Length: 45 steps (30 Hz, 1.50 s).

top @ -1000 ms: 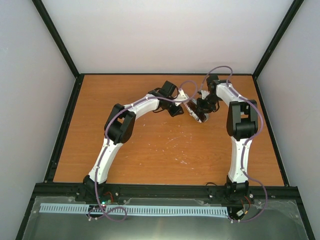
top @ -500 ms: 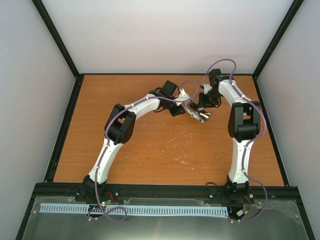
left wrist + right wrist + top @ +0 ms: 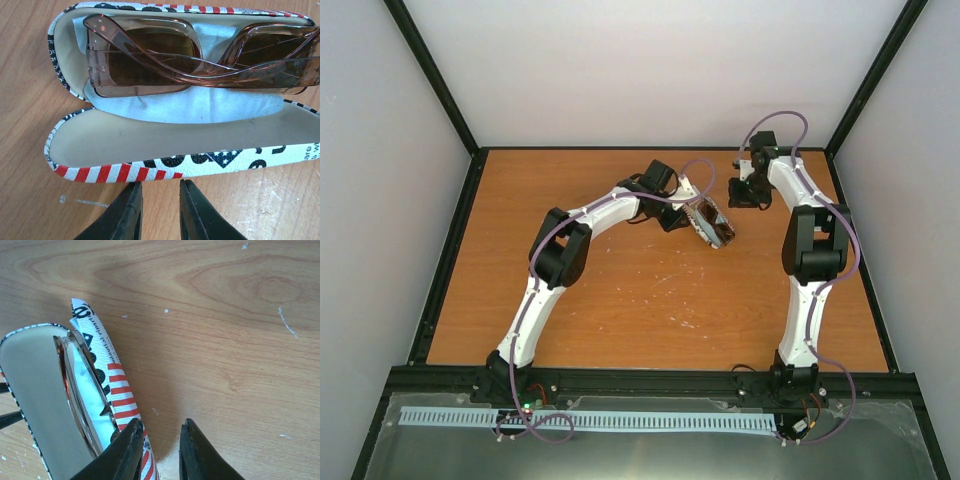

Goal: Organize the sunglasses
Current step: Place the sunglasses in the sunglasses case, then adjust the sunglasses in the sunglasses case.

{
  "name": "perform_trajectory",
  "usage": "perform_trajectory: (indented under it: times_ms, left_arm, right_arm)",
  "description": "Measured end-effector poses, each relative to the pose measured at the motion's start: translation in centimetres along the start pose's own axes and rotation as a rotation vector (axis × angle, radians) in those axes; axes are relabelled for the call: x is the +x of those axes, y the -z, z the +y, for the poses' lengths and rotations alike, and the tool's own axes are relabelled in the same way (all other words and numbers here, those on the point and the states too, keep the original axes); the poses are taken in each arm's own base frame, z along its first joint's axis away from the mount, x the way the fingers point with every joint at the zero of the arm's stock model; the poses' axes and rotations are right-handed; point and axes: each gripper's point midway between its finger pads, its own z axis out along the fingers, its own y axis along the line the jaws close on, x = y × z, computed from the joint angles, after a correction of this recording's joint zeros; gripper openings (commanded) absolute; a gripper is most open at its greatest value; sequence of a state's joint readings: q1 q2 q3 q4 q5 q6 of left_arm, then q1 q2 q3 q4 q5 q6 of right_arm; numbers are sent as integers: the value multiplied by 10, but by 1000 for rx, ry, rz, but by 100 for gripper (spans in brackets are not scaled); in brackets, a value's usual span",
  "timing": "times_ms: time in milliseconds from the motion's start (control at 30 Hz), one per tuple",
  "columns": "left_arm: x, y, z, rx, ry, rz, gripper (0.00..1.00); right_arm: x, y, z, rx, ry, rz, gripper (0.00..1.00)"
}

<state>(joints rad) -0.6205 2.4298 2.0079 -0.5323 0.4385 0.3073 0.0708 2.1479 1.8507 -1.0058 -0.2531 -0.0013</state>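
Upon the wooden table (image 3: 620,300), reddish-brown translucent sunglasses (image 3: 150,65) are being cradled in an open flag-patterned oblong case (image 3: 125,172); left gripper (image 3: 160,186) and right gripper (image 3: 161,423) slightly spread, empty; skewed closing risks frames being crushed.

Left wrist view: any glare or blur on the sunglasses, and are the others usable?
Left wrist: sunglasses sharp, only faint lens sheen. Right wrist: case crisp, soft shadow beside it. Top external: even light, contents too small to resolve.

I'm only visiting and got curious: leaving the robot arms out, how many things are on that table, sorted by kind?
Sunglasses: 1
Flag-patterned case, lying open: 1
Light blue cloth: 1
Total: 3
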Motion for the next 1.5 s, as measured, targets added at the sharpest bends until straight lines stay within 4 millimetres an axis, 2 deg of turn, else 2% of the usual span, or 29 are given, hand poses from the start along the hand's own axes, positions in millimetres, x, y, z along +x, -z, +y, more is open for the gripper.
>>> perform_trajectory:
  times_ms: [167, 333, 433, 567, 667, 833, 933, 1133, 1500]
  left_arm:
    - [0, 0, 0, -1, 3, 1, 23]
    - [11, -4, 0, -1, 13, 24, 22]
    - [18, -7, -1, 1, 20, 40, 22]
    - [23, -8, -1, 2, 24, 49, 22]
    - [27, -7, -3, 3, 28, 57, 22]
    - [34, -6, -6, 6, 33, 68, 22]
    - [37, -2, -8, 3, 34, 72, 22]
    - [32, 6, -9, -8, 26, 59, 22]
    - [29, 7, -9, -13, 21, 48, 22]
  right_arm:
    - [0, -8, -2, -12, -2, 4, 12]
    - [23, -15, 2, -41, -8, 29, 3]
    - [39, 5, 14, -54, 16, 20, 3]
    - [37, 43, 37, -60, 92, -71, 3]
    - [50, 51, 45, -62, 115, -89, 3]
    - [80, 30, 41, -41, 110, -6, 3]
    - [90, 17, 43, -28, 120, 36, 3]
    - [89, 4, 42, -3, 131, 59, 3]
    - [95, -24, 32, 29, 122, 126, 3]
